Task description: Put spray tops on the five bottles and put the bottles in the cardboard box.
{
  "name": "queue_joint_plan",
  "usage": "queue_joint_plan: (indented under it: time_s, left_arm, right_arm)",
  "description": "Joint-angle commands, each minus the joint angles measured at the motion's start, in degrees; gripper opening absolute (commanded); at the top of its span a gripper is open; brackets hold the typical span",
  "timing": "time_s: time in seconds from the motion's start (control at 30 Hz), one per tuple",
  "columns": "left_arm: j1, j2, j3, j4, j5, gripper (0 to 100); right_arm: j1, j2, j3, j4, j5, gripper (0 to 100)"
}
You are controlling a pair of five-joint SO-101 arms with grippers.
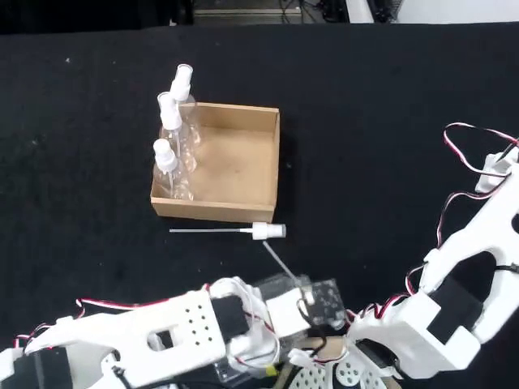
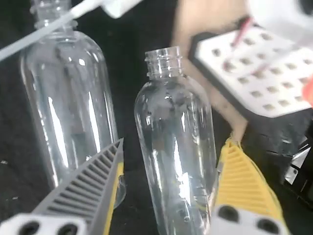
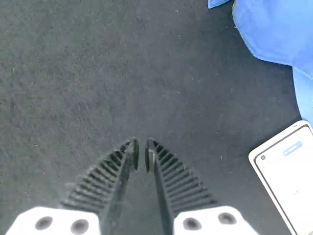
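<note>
Left gripper (image 2: 174,143) stands open astride an uncapped bottle (image 2: 168,98), a second bottle (image 2: 68,98) just beside. Right gripper (image 3: 142,145) is closed on nothing over black cloth (image 3: 73,73). Three capped bottles (image 1: 171,121) line the 9 o'clock wall of the cardboard box (image 1: 243,162); a spray top (image 1: 268,231) lies just off its 6 o'clock edge.

The left pincer (image 2: 174,142) has mismatched ribbed plastic fingers (image 2: 93,186), one grey with a yellow inner face and the other all yellow. Each is rooted in a white base with dark round screw holes. The right pincer (image 3: 141,147) has two dark grey ribbed fingers on similar white bases (two holes apiece). Behind the pincers run the blocky white plastic left arm (image 1: 162,336) and right arm (image 1: 462,300), with black servo blocks and looping red, white and black wires (image 1: 464,127). A grid of small round holes (image 1: 195,320) sits behind the left pincer.
</note>
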Motion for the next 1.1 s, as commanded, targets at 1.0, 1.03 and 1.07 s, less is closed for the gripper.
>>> queue_joint_plan:
  time_s: [1.0, 1.03, 1.07]
  left_arm:
    - [-32.9, -3.0, -43.0, 41.2, -13.7, 25]
    - [-35.1, -3.8, -42.7, 41.4, -14.2, 25]
    - [-37.1, -4.7, -41.9, 41.6, -15.3, 26]
  right_arm:
    - [-16.0, -0.6, -11.6, 15.8, -4.0, 3.0]
    - [-17.8, -0.6, -11.5, 16.1, -5.0, 3.0]
    - [-19.5, -0.6, -11.3, 16.7, -5.9, 3.0]
